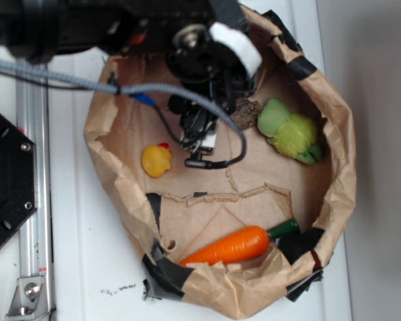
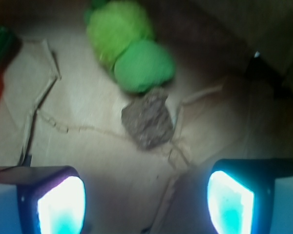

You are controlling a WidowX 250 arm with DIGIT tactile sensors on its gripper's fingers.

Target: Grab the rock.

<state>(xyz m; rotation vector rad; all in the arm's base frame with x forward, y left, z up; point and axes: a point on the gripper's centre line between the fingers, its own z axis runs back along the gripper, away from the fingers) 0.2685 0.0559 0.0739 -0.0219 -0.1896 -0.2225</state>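
The rock (image 2: 147, 121) is a rough grey-brown lump lying on the brown paper floor, touching the fuzzy green plush toy (image 2: 129, 46). In the exterior view most of the rock (image 1: 246, 110) shows beside the arm, left of the plush toy (image 1: 291, 130). My gripper (image 2: 145, 202) is open, its two glowing pads wide apart with nothing between them. The rock lies ahead of the fingertips, roughly centred between them and apart from both. In the exterior view the arm hides the fingers.
Everything sits inside a crumpled brown paper bag (image 1: 337, 180) patched with black tape. A yellow rubber duck (image 1: 156, 160) lies left of the arm. An orange carrot toy (image 1: 237, 245) rests near the front wall. Torn paper strips (image 1: 220, 196) cross the floor.
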